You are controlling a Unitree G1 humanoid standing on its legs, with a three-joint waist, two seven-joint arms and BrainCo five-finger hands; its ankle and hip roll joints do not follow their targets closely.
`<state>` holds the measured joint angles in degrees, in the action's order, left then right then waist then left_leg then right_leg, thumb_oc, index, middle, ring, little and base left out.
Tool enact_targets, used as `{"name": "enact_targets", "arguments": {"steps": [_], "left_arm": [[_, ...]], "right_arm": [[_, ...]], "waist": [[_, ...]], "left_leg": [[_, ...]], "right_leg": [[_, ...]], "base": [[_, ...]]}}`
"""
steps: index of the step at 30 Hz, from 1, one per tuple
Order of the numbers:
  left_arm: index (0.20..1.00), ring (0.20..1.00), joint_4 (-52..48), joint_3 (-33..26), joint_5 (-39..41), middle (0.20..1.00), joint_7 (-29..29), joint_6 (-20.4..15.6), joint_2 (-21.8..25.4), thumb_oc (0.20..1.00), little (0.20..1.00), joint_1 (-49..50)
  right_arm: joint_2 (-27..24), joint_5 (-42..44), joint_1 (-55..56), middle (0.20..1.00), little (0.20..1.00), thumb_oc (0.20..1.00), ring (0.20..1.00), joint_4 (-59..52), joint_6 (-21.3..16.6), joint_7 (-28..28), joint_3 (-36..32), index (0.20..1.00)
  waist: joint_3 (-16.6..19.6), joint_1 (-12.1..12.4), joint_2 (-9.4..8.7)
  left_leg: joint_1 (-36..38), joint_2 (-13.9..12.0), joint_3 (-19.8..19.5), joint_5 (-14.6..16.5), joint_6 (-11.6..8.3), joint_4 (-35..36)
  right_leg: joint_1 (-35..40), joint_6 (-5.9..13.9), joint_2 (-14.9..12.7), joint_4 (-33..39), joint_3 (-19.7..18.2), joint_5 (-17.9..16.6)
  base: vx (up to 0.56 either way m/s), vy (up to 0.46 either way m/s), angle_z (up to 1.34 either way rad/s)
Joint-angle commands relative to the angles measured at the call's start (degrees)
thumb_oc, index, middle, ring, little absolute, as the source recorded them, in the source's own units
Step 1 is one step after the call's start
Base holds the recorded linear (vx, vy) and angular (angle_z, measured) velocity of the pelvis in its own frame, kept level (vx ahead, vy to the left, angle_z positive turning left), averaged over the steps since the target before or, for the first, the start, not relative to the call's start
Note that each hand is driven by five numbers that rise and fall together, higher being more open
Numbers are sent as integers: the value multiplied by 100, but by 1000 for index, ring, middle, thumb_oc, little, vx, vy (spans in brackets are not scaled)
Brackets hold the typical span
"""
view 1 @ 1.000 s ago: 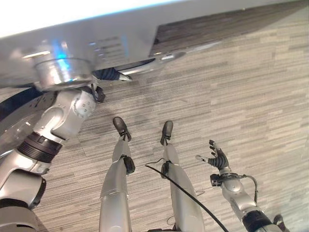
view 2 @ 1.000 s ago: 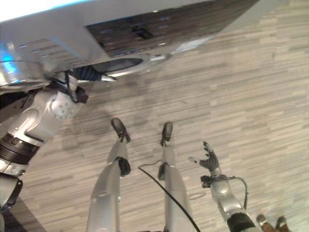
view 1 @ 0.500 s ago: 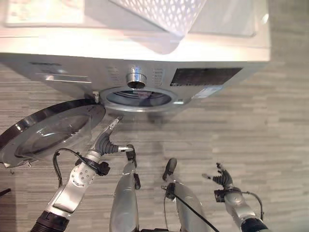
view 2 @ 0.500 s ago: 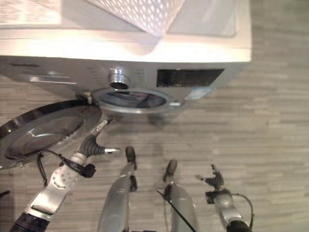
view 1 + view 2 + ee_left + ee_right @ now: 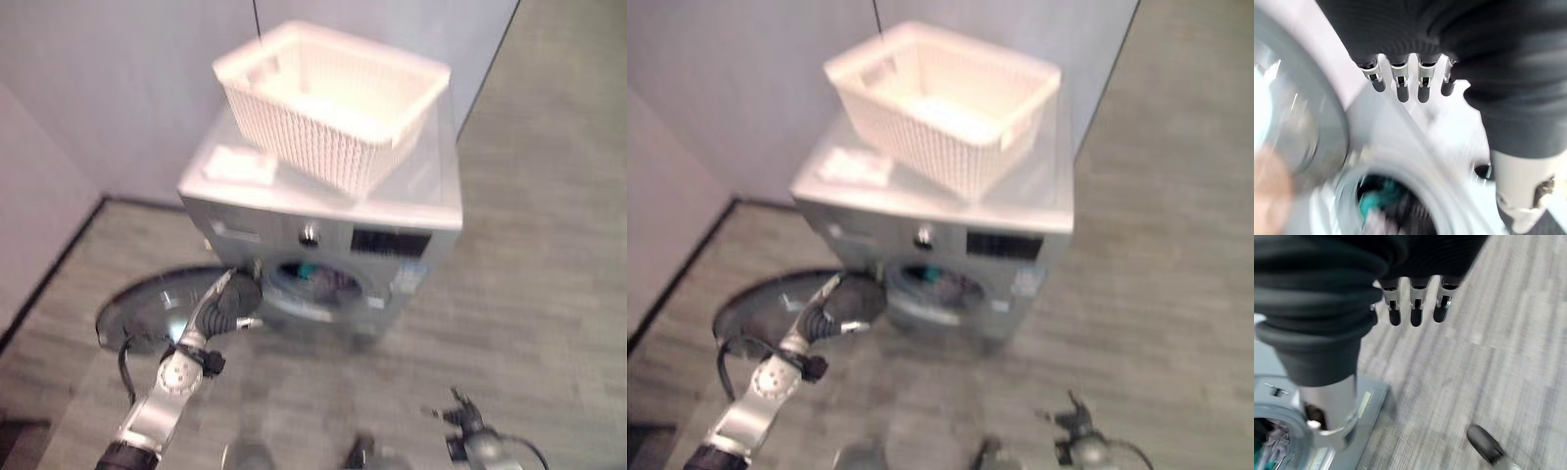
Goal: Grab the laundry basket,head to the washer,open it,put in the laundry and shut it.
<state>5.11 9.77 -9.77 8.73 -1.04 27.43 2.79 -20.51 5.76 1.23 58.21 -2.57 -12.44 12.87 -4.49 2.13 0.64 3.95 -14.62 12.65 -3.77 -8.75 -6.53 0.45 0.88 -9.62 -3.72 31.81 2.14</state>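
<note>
Since half a second ago the camera has tilted up, so the whole washer [image 5: 323, 255] now shows at centre with the white laundry basket [image 5: 333, 103] resting on its top at 12 o'clock. Its round door [image 5: 162, 308] hangs open toward 9 o'clock, and laundry [image 5: 323, 284], teal and dark, lies inside the drum. The left robot hand [image 5: 227, 305] hovers with straight, spread fingers between door and drum opening, holding nothing, while the right robot hand [image 5: 460, 419] hangs relaxed and empty at 5 o'clock above the floor [image 5: 529, 313].
</note>
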Motion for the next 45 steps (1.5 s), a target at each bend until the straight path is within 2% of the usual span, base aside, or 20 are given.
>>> {"name": "enact_targets", "arguments": {"steps": [1,3,4,10,11,14,15,19,21,23,25,31,32,36,39,45], "left_arm": [[1000,1000,-327,-437,-441,1000,442,-195,163,1000,1000,-89],[1000,1000,-149,-686,-499,1000,519,-166,226,1000,1000,-111],[1000,1000,213,-888,-254,1000,584,-149,209,1000,1000,-263],[1000,1000,1194,-1042,144,1000,629,-34,490,1000,1000,-801],[1000,1000,2164,-990,423,1000,681,101,864,1000,1000,-1417],[1000,1000,3460,-584,570,1000,654,198,1395,1000,1000,-2428],[1000,1000,4194,-270,663,1000,567,276,1672,1000,1000,-3145],[1000,1000,5813,680,802,1000,351,301,2146,1000,1000,-4997],[1000,1000,6694,1313,762,1000,263,460,2273,1000,1000,-6341],[1000,1000,6983,1423,810,1000,230,461,2378,1000,1000,-6597],[1000,1000,7322,1823,864,1000,134,535,2559,1000,1000,-7400],[1000,1000,7548,2204,903,1000,204,562,2762,1000,1000,-8100],[1000,1000,7653,2308,815,1000,282,595,2922,1000,1000,-8233],[1000,1000,7783,2766,522,1000,484,688,3114,1000,1000,-8806],[1000,1000,7671,2820,400,1000,850,709,3251,1000,1000,-8843],[1000,1000,7313,2494,531,1000,1492,677,3458,1000,1000,-8532]], "right_arm": [[221,-208,-180,1000,1000,1000,1000,120,-14,32,16,1000],[242,-297,-112,1000,1000,1000,1000,144,34,92,2,1000],[273,-382,-2,1000,1000,1000,1000,115,64,204,77,1000],[223,-542,153,1000,1000,1000,1000,55,132,353,118,1000],[98,-745,340,1000,1000,1000,1000,-253,135,465,313,1000],[-58,-885,431,1000,1000,1000,1000,-447,122,547,421,1000],[-231,-949,405,1000,1000,1000,1000,-596,105,551,529,1000],[-432,-925,268,1000,1000,1000,1000,-879,46,551,694,1000],[-532,-735,26,1000,1000,1000,1000,-834,7,527,930,1000],[-513,-699,127,1000,1000,1000,1000,-937,-81,528,910,1000],[-634,-408,-19,1000,1000,1000,1000,-1071,-97,526,981,1000],[-696,-223,-193,1000,1000,1000,1000,-1418,-161,493,1080,1000],[-745,-155,-245,1000,1000,1000,1000,-1644,-212,476,1111,1000],[-823,-61,-203,1000,1000,1000,1000,-2252,-325,489,1205,1000],[-822,-57,-66,1000,1000,1000,1000,-2593,-463,467,1274,1000],[-683,-104,57,1000,1000,1000,1000,-2588,-570,357,1326,1000]], "waist": [[-342,-100,-50],[-140,-138,86],[-28,-227,175],[66,-342,254],[70,-478,250],[5,-598,197],[-136,-715,161],[-492,-837,-22],[-761,-854,-282],[-828,-890,-371],[-1077,-899,-604],[-1299,-915,-832],[-1416,-922,-939],[-1614,-949,-1151],[-1751,-936,-1315],[-1791,-888,-1430]], "left_leg": [[-281,17,35,-267,127,154],[15,109,135,-450,37,610],[213,174,239,-284,51,933],[403,255,444,-126,80,1123],[459,302,600,117,113,1153],[422,324,700,241,141,1153],[315,317,755,255,156,1153],[-92,286,821,209,197,1153],[-523,248,855,118,222,1153],[-619,236,867,77,221,1153],[-1063,227,778,-33,244,1104],[-1491,224,677,-83,256,940],[-1698,197,645,-96,255,826],[-2112,163,549,-88,273,647],[-2352,146,457,-95,281,576],[-2490,161,374,-62,292,560]], "right_leg": [[196,-99,554,153,-492,819],[326,8,499,271,-504,675],[393,62,476,367,-553,598],[473,161,412,441,-634,458],[445,237,387,476,-691,359],[373,333,382,543,-748,225],[214,381,379,519,-802,133],[-328,460,407,455,-882,-41],[-759,530,413,428,-901,-209],[-871,551,401,416,-904,-256],[-1204,593,335,414,-874,-409],[-1464,631,262,450,-848,-571],[-1576,649,234,459,-839,-636],[-1820,687,225,441,-728,-728],[-1947,717,219,444,-639,-784],[-1987,748,219,488,-563,-808]], "base": [[22,195,18],[63,258,19],[72,218,5],[55,96,-3],[35,83,-13],[-12,68,-33],[-138,41,-44],[-191,-5,-20],[-198,-46,-20],[-96,-10,-16],[-153,-26,-17],[-61,-20,11],[-58,-41,4],[-44,-47,14],[3,-50,8],[34,-22,13]]}}
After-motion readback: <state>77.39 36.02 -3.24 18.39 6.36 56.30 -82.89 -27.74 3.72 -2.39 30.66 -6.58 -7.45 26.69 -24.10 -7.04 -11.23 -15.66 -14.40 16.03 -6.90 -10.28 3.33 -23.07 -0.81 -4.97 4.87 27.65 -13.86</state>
